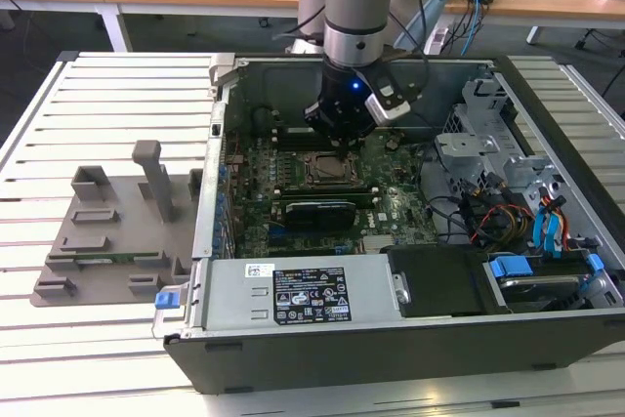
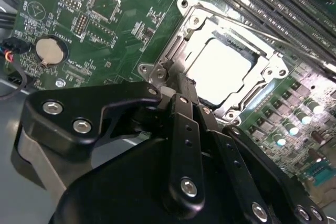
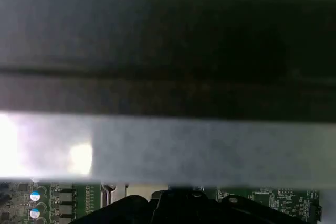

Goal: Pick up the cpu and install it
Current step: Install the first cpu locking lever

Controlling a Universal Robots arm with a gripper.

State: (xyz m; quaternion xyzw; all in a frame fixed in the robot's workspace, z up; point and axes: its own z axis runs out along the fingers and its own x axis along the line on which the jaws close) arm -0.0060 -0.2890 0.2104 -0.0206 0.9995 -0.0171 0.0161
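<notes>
So the arm is reaching down into the open PC case (image 1: 459,358), and the gripper (image 1: 337,136) hangs right above the motherboard (image 1: 322,187), just behind the socket frame (image 1: 325,165) as the exterior view shows it. In the second wrist view the cpu (image 2: 218,69) is sitting flat inside that metal socket frame (image 2: 273,61), its pale top catching a lot of glare. The gripper (image 2: 181,85) has its black fingers (image 2: 184,114) pressed together with nothing between them, and the tips sit just beside the near edge of the frame, close to the cpu but not on it; whether they actually touch the frame I can't say. There's a coin cell battery (image 2: 50,50) on the green board off to one side, well apart from the socket. Out on the slatted table (image 1: 117,95), at the exterior view's left, is a grey fixture block (image 1: 117,231), well away from the gripper. The first wrist view mostly catches a blurry dark and grey band with a strip of green board (image 3: 273,200) beneath.
</notes>
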